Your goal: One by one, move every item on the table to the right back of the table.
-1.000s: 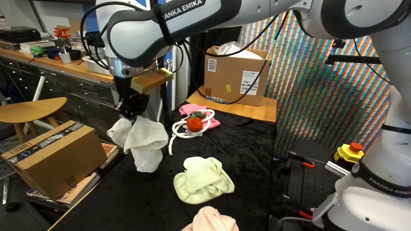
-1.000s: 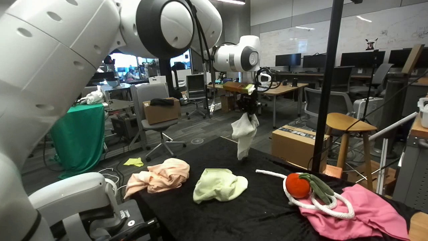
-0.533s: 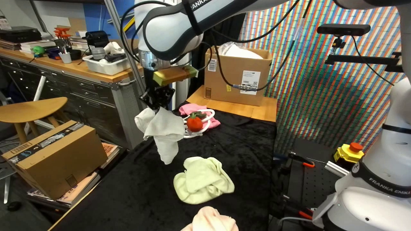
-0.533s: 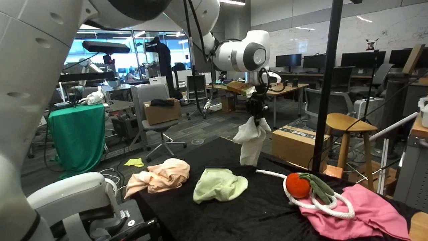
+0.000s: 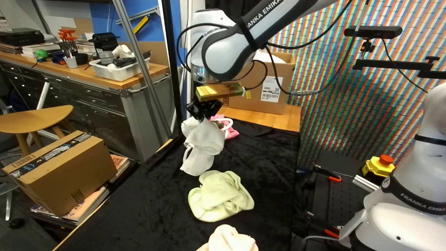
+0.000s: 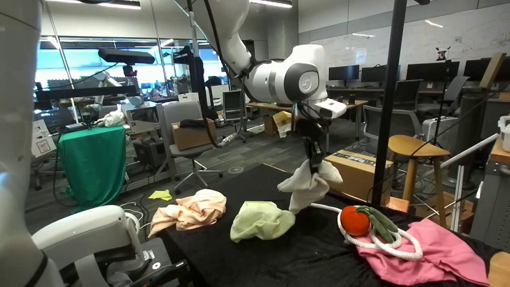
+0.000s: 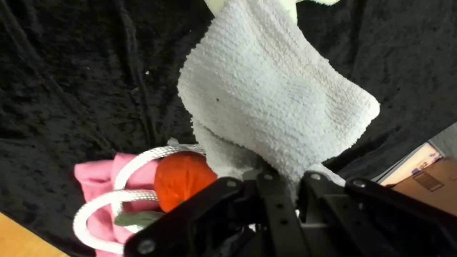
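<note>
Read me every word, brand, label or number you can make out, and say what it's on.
"FRANKA EMIKA": black band on the robot's base.
"ANKA EMIKA": arm, next to a black strap.
Too small or blurred to read: label on the tall box; tape on the low box; book cover; writing on the whiteboard; other background print.

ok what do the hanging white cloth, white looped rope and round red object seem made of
Hanging white cloth: probably matte terry, from its nubbly pile. White looped rope: braided cord, perhaps synthetic, given its slight sheen. Round red object: maybe stuffed fabric, satiny, with faint creases.
</note>
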You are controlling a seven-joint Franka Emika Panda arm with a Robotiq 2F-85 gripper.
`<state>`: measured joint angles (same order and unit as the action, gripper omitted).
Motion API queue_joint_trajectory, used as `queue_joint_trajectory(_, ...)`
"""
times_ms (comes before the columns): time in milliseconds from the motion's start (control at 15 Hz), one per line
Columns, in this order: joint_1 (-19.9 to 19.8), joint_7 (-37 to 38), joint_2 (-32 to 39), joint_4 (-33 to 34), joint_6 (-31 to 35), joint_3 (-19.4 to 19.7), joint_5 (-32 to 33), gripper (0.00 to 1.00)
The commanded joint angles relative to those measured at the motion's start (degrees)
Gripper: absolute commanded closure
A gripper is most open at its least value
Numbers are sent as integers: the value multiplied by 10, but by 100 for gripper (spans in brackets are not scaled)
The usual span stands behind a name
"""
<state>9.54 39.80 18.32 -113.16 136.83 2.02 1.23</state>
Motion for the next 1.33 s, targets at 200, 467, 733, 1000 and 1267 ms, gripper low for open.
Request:
queue_joint_trajectory(200,15,215,-56,-115,126,48,82,89)
queue_joint_trajectory(467,24,372,-61,-131,168,79,165,88)
queue_joint_trajectory(733,51,544,-56,-122,183,127,264,89)
queue_joint_trajectory(1000,102,712,-44,-101,177,195,361,89)
queue_joint_trajectory(1267,93,870,-38,-84,139,179,481,89)
